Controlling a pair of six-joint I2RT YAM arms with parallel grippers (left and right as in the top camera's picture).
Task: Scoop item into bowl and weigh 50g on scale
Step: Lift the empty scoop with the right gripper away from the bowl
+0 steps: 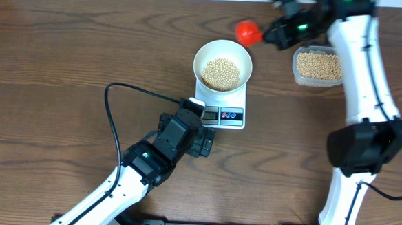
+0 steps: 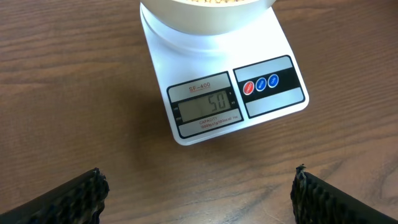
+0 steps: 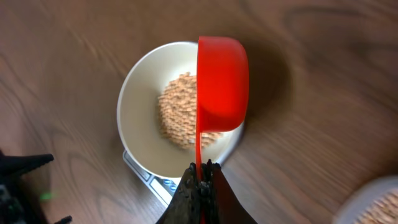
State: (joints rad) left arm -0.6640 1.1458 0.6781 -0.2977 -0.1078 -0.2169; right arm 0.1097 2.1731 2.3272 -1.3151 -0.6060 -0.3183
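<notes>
The white bowl (image 1: 222, 62) stands on the white scale (image 1: 223, 107) and holds a heap of tan beans (image 1: 220, 73). In the left wrist view the scale (image 2: 219, 93) fills the top; its display (image 2: 207, 107) reads about 50. My left gripper (image 1: 206, 142) is open and empty above the table just in front of the scale, its fingertips (image 2: 198, 193) wide apart. My right gripper (image 1: 275, 34) is shut on the handle of a red scoop (image 1: 247, 32), held above the table right of the bowl. In the right wrist view the scoop (image 3: 221, 84) is tilted on its side over the bowl (image 3: 140, 106).
A clear plastic tub (image 1: 318, 66) of beans stands right of the scale, under my right arm. A black cable (image 1: 115, 115) loops over the table left of my left arm.
</notes>
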